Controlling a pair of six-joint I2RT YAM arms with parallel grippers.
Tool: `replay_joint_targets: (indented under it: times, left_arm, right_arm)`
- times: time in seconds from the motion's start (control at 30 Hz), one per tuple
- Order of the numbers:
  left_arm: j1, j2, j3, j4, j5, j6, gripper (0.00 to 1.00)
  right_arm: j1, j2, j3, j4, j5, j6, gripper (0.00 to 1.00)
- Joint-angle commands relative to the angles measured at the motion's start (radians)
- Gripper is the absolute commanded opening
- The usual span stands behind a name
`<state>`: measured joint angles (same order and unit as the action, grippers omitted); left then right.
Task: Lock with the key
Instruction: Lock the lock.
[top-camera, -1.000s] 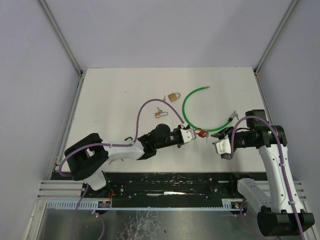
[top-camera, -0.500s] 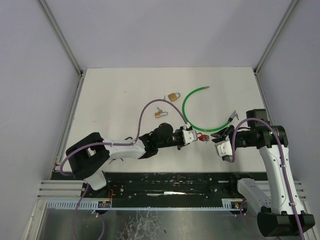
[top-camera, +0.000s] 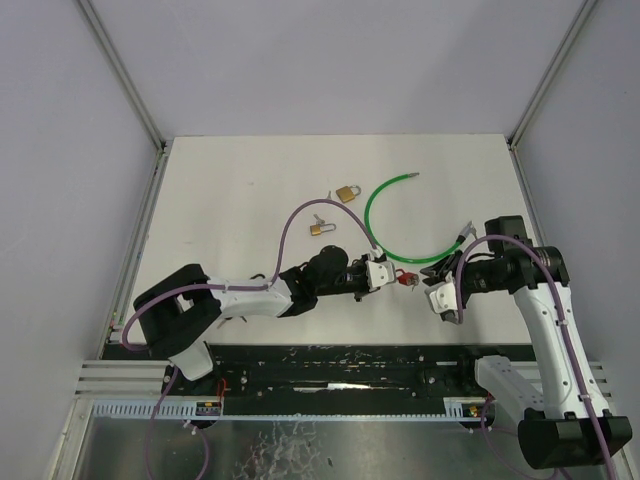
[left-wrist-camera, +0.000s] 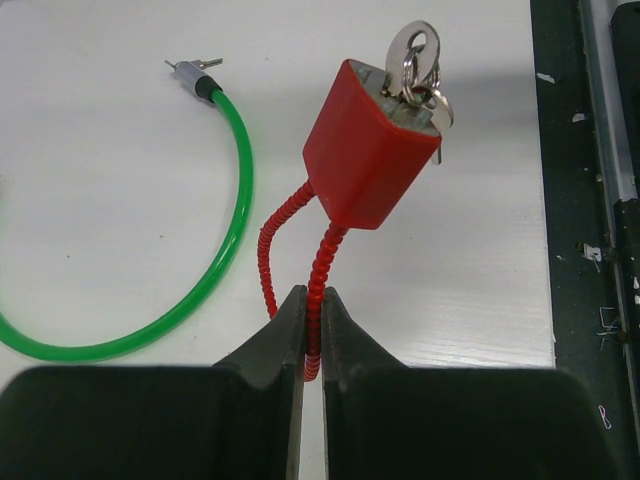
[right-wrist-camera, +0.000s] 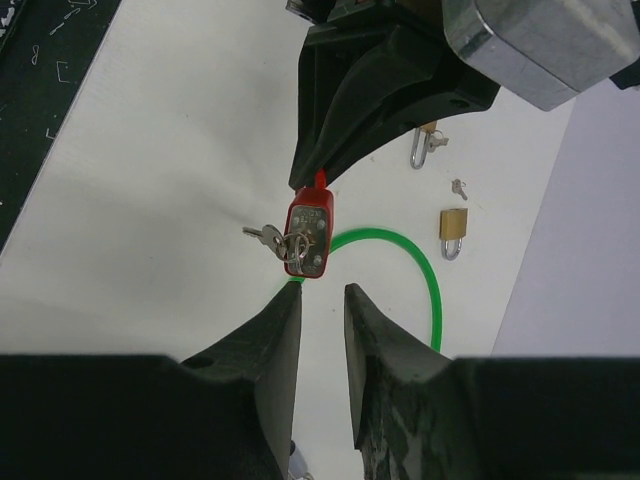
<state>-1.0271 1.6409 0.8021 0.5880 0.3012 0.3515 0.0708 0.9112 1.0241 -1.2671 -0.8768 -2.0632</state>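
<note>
Left wrist view is hiding the blade of the silver key (left-wrist-camera: 415, 62) inside the red block padlock (left-wrist-camera: 368, 150), which is pointing its keyed end toward the upper right from mid-frame, while the left gripper (left-wrist-camera: 314, 302) is clamping its red coiled shackle (left-wrist-camera: 322, 262) and the right gripper (right-wrist-camera: 322, 292), reaching leftward in the top view, is holding its jaws slightly apart and empty.

The left arm (top-camera: 238, 298) and the right arm (top-camera: 547, 325) are both wearing white shells between bulky black joint housings — the same build on each side. A purple cable (top-camera: 281, 232) is looping off the left arm, and a second purple cable (top-camera: 520, 241) is running along the right one. In the wrist views the jaws are showing as matte black wedges, tapering toward their tips.
</note>
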Motion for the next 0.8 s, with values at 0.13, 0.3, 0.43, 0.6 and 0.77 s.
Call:
replay_joint_targets:
  times: [0.13,0.3,0.43,0.6,0.77]
  left_arm:
    - [-0.002,0.003,0.037,0.033,0.026,-0.007,0.0]
    - [-0.001,0.004,0.038,0.03,0.029,-0.006,0.0]
    - [-0.002,0.003,0.039,0.027,0.032,-0.007,0.0]
    - [-0.002,0.003,0.04,0.023,0.038,-0.008,0.0]
    - [-0.002,0.004,0.042,0.022,0.038,-0.007,0.0]
  right_arm:
    - [0.05,0.015,-0.029,0.052,0.031,0.011,0.3]
    - [0.093,0.014,-0.049,0.083,0.044,0.047,0.27]
    - [0.126,0.009,-0.067,0.111,0.066,0.077,0.25]
    - [0.145,0.005,-0.074,0.124,0.08,0.098,0.15]
    - [0.147,-0.003,-0.065,0.128,0.097,0.1,0.05]
